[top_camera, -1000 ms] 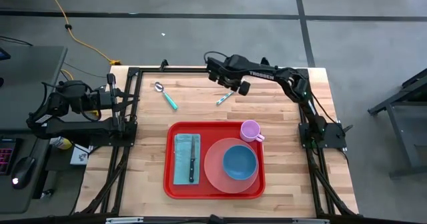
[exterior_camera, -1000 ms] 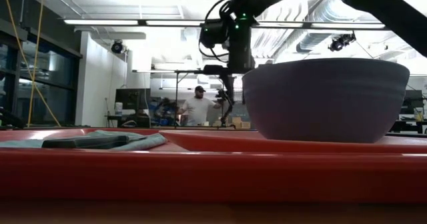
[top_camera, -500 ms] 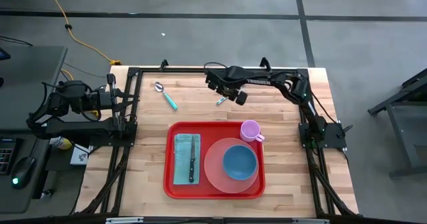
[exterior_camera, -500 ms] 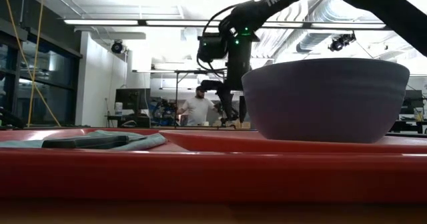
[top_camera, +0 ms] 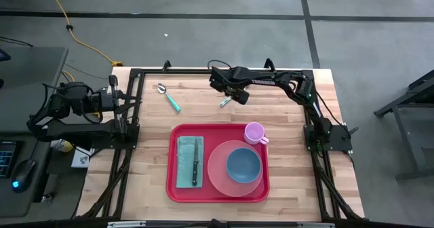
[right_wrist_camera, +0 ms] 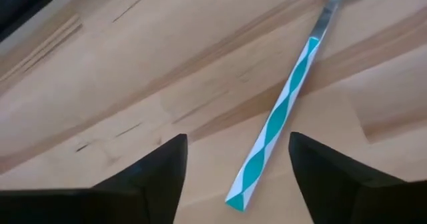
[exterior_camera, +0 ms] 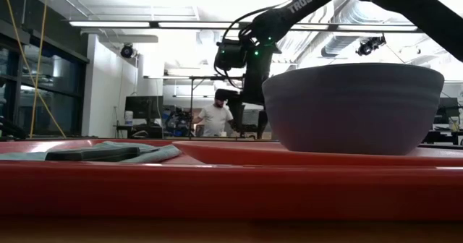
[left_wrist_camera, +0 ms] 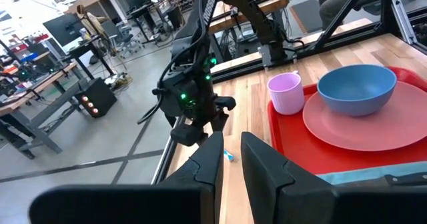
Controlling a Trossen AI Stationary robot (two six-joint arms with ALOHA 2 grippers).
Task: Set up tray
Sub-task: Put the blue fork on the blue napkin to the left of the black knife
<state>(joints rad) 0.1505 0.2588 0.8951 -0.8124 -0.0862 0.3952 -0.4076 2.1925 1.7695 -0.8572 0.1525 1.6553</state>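
The red tray (top_camera: 175,187) lies at the table's middle and carries a teal napkin (top_camera: 184,161) with a black-handled knife (top_camera: 195,161), a pink plate (top_camera: 217,168), a blue bowl (top_camera: 243,165) and a pink cup (top_camera: 254,131). Beyond its far edge, a utensil with a teal-and-white handle (right_wrist_camera: 277,117) lies flat on the wood. My right gripper (right_wrist_camera: 237,177) is open and low over that handle's free end (right_wrist_camera: 237,199), one finger on either side, apart from it. My left gripper (left_wrist_camera: 231,157) is slightly open and parked at the table's left edge.
A spoon with a teal handle (top_camera: 168,97) lies on the wood toward the far left. The black frame rails (top_camera: 135,106) run along the table's left, far and right sides. In the low view, a person (exterior_camera: 215,118) stands in the room behind.
My right gripper has come down toward the teal-handled utensil and shifted a little toward the table's left, its arm stretching out lower over the far side. Nothing on the table has moved.
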